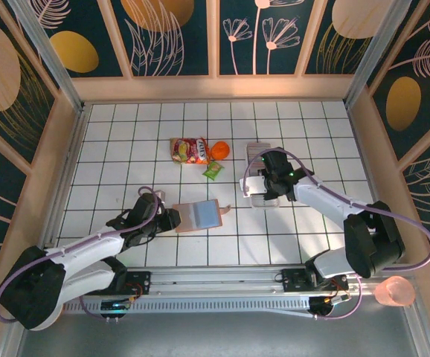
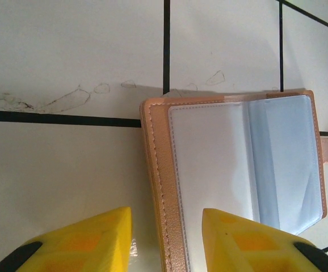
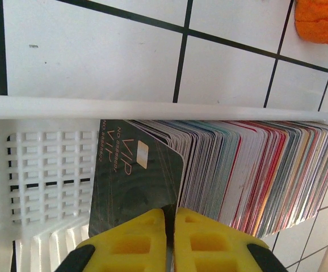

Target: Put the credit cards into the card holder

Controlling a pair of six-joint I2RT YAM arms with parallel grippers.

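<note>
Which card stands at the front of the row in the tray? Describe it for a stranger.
Find the white tray on the right of the tiled table, under the right gripper. Against its striped card row leans the front card: dark, printed VIP, unlike its paler neighbours.

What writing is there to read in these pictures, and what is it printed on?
"VIP": large letters on the dark card at the front of the credit cards, pinched by the right fingers.
"VIP": again, smaller, beside it on the same card.
Small line along that card's edge: begins "NO.", the digits too blurred to read.
Snack packet: print too small to read.
Card holder: no writing visible.
</note>
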